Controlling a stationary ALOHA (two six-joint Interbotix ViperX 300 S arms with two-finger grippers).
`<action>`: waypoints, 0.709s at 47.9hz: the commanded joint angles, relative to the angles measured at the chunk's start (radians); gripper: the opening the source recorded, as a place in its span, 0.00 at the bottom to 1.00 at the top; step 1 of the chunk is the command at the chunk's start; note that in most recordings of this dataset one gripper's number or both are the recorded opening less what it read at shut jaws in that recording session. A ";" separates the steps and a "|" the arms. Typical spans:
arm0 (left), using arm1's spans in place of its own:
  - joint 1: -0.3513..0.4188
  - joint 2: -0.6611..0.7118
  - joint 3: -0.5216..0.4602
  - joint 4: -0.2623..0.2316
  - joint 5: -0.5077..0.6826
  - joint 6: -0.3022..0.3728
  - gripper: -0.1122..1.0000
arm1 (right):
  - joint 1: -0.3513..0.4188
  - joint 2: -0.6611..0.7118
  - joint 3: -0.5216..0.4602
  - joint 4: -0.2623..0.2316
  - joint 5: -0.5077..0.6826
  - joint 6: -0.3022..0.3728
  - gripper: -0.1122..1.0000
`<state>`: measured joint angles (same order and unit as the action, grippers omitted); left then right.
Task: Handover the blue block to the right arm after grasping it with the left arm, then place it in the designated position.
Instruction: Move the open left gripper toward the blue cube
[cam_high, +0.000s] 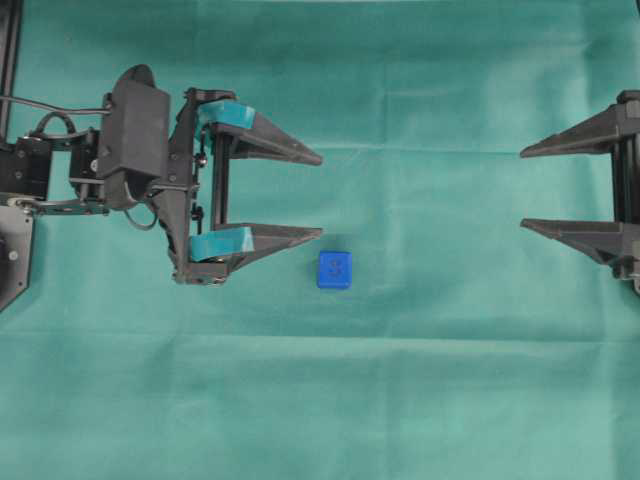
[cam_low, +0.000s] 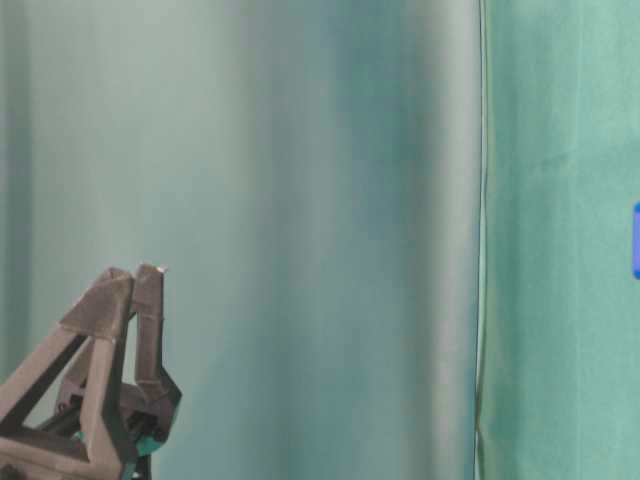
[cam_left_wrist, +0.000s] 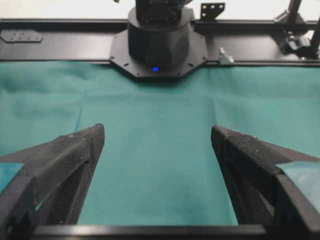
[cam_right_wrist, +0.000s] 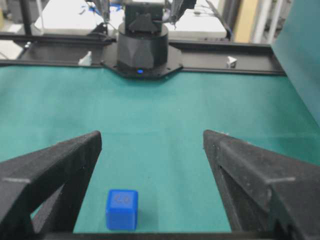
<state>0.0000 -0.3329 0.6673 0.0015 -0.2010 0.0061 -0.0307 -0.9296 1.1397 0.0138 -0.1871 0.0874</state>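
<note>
Item one, far left of the overhead view: my left arm (cam_high: 130, 150), black, with teal tape bands on its finger roots. Its left gripper (cam_high: 320, 194) points toward the middle of the table, fingers spread as wide as I see them go, nothing between them. The left wrist view confirms it: only bare green cloth (cam_left_wrist: 155, 150) lies in the gap, and the block does not appear there.

Item two, centre: the blue block (cam_high: 334, 269), a small cube resting on the cloth, a faint mark on its upper face. It sits just beside the tip of the left gripper's lower finger in the overhead view, outside the span of the fingers and not touching them as far as I can tell.

Item three, far right: my right arm (cam_high: 625, 180), all black. The right gripper (cam_high: 522, 189) is likewise wide open and empty, well apart from the block; its wrist view shows the block low in the frame, close to one finger.

Item four: the designated position. I cannot pick out its marks in any view.

Status, by my reading: nothing completed. Grasp, handover and placement all remain; the left gripper must first line up with the block.
</note>
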 joint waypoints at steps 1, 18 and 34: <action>0.003 -0.006 -0.026 -0.002 0.003 -0.002 1.00 | -0.002 0.006 -0.023 -0.002 -0.006 0.002 0.94; -0.003 0.017 -0.101 -0.002 0.193 -0.020 1.00 | -0.002 0.006 -0.026 -0.002 -0.003 0.002 0.94; -0.015 0.101 -0.284 -0.002 0.563 -0.021 1.00 | -0.002 0.006 -0.028 -0.002 0.009 0.002 0.94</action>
<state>-0.0077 -0.2316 0.4464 0.0015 0.2961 -0.0153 -0.0307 -0.9281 1.1397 0.0138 -0.1764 0.0874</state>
